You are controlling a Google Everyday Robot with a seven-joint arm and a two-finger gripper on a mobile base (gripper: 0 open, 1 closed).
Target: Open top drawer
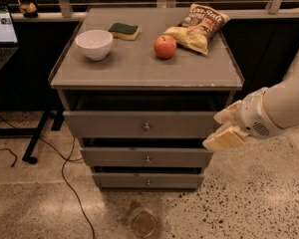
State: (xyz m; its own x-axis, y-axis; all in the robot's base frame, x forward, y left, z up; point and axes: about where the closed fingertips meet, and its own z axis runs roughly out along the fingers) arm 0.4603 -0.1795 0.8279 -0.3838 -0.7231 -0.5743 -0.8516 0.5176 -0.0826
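Observation:
The top drawer [109,125] is the widest grey front of the cabinet, with a small round metal knob [146,127] at its centre. A dark gap shows above its front panel, under the cabinet top [139,71]. Two narrower drawers, the middle one [114,158] and the bottom one [119,180], sit below it. My gripper [222,127] hangs at the right end of the top drawer's front, well right of the knob. Its cream fingers [224,139] are spread apart and hold nothing.
On the cabinet top stand a white bowl [93,44], a green sponge [124,31], a red apple [165,47] and a chip bag [199,26]. A laptop [1,29] sits at the far left. A cable [65,173] and a round object [143,222] lie on the floor.

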